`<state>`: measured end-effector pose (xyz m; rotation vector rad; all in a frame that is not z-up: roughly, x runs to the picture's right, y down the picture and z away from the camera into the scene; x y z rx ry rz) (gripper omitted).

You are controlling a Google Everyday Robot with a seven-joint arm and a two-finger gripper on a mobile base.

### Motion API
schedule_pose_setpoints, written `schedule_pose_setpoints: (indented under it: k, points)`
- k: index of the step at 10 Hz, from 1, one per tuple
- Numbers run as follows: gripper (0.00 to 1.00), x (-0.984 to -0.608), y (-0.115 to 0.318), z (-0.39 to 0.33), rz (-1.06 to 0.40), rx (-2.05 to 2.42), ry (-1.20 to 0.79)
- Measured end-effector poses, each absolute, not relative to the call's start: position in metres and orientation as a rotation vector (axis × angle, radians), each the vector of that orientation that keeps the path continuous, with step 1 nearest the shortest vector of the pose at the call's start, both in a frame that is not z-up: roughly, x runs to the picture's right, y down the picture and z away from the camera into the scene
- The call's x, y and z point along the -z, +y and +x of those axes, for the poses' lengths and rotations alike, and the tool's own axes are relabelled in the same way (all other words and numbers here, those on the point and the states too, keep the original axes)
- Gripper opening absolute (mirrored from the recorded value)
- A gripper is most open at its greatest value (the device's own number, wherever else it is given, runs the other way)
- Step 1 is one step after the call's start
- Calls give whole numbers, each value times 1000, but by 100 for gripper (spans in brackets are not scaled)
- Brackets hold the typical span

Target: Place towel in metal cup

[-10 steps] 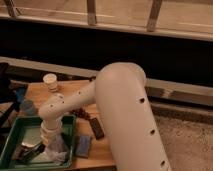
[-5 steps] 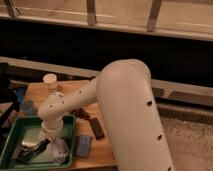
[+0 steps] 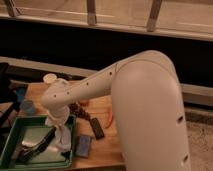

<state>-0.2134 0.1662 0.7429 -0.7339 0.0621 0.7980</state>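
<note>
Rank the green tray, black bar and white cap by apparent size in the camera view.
1. green tray
2. black bar
3. white cap, though it sits farther back, so its place is unsure.
The gripper is above the tray.

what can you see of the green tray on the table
The green tray is a shallow rectangular bin, plastic by its look, with raised walls and a paler floor. It sits flat at the near left of the wooden table, its corner cut off by the picture's edge. Inside are a shiny metal object and a pale towel by the right wall. The gripper hangs over that side, above the towel.
</note>
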Motion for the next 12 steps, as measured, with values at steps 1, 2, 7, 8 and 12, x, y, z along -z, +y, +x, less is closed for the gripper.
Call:
schedule_pose_setpoints:
  k: [1,2,7,8,12]
  points:
    - [0,-749,153,-200,-721,-850,68]
    - [0,-755,138,-186,-711,-902,66]
    - [0,-778,35,-99,-663,-1122,-19]
    - [0,-779,27,-93,-662,-1132,-31]
    - [0,-780,24,-91,-662,-1133,-34]
